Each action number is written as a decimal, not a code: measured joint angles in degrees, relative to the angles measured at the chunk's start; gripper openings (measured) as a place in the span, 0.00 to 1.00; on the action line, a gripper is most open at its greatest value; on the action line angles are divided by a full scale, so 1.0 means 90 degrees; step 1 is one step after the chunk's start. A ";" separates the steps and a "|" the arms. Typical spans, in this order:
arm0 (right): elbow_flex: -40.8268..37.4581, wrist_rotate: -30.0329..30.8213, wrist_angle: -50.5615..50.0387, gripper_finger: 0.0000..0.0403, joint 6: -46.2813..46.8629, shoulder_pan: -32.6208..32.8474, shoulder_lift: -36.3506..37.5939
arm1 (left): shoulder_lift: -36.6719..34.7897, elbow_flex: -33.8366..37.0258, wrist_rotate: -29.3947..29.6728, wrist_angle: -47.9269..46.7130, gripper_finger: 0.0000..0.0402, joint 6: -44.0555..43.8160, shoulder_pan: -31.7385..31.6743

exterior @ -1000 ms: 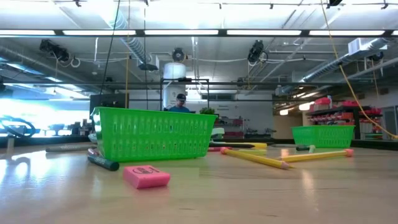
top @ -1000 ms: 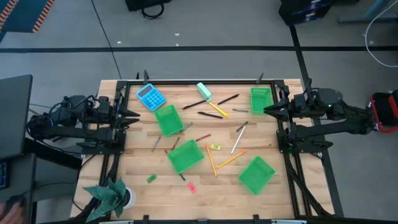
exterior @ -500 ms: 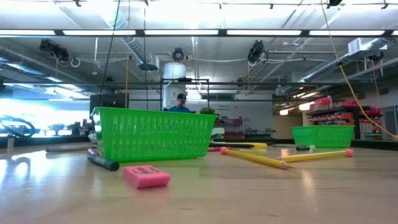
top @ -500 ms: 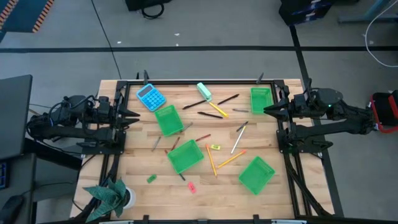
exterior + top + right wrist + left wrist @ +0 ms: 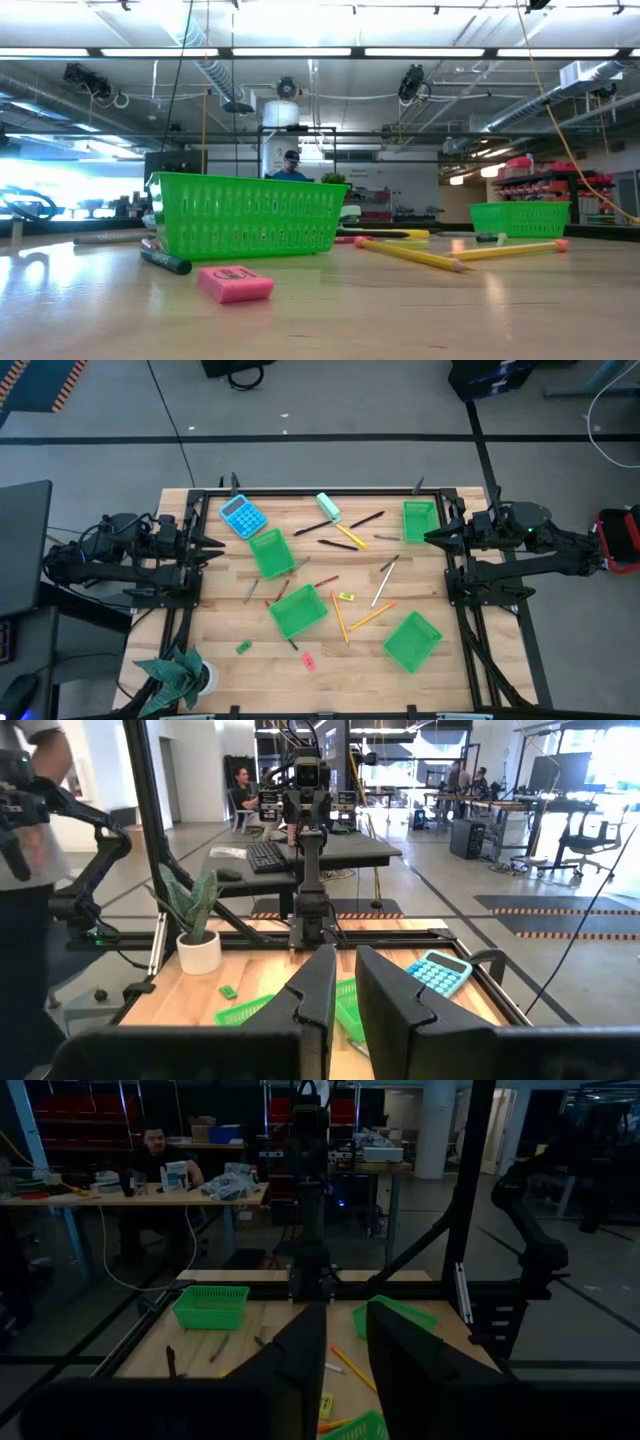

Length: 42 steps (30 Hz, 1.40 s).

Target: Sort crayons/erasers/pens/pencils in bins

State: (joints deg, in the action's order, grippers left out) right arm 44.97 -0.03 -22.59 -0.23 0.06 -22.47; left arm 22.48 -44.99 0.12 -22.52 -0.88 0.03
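Four green bins (image 5: pixel 270 552) (image 5: pixel 298 610) (image 5: pixel 412 641) (image 5: pixel 419 520) stand scattered on the wooden table. Between them lie dark pens (image 5: pixel 337 544), a yellow pen (image 5: pixel 350 537), orange and pale pencils (image 5: pixel 339 617) (image 5: pixel 382 585), a reddish crayon (image 5: pixel 325 581) and small erasers: pink (image 5: pixel 308 660), yellow (image 5: pixel 346 597) and green (image 5: pixel 243 647). My left gripper (image 5: pixel 222 546) waits level at the table's left edge, and my right gripper (image 5: pixel 428 539) at its right edge. Each shows a narrow gap between its fingers (image 5: pixel 346 1320) (image 5: pixel 345 960) with nothing in it.
A blue calculator (image 5: pixel 243 515) and a teal-and-white block (image 5: pixel 328 506) lie near the far edge. A potted plant (image 5: pixel 180 675) stands at the near left corner. A black frame runs around the table. People sit at desks in the room beyond.
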 joint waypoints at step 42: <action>-0.0002 0.0459 -0.0104 0.13 -0.2982 -0.0034 -0.0009 | 0.3229 -0.1672 0.2175 0.0575 0.20 -0.3782 -0.0565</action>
State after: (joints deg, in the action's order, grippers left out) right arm 44.95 4.10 -23.53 -27.07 -0.25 -22.55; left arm 51.54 -60.04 19.69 -17.35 -34.92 -5.06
